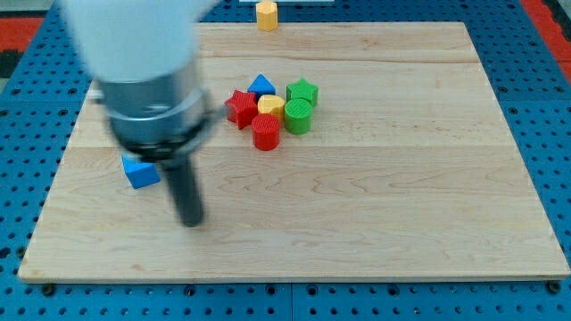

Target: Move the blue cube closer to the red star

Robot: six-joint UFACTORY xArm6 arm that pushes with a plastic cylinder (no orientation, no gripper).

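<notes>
Eight blocks showed on or near the wooden bench (401, 178). The blue cube (140, 171) lay at the left, well apart from the red star (240, 107) in the cluster at upper centre, with a blue triangle (261, 85), yellow block (270, 105), green star (302, 91), green cylinder (298, 116) and red cylinder (266, 131). A yellow block (267, 14) stood at the top edge. The tool was a bare rod holding nothing; my tip (191, 221) was moving just lower right of the blue cube.

My arm hangs blurred over the left part of the scene, its dark rod pointing straight down, my tip (190, 220) near the front.
</notes>
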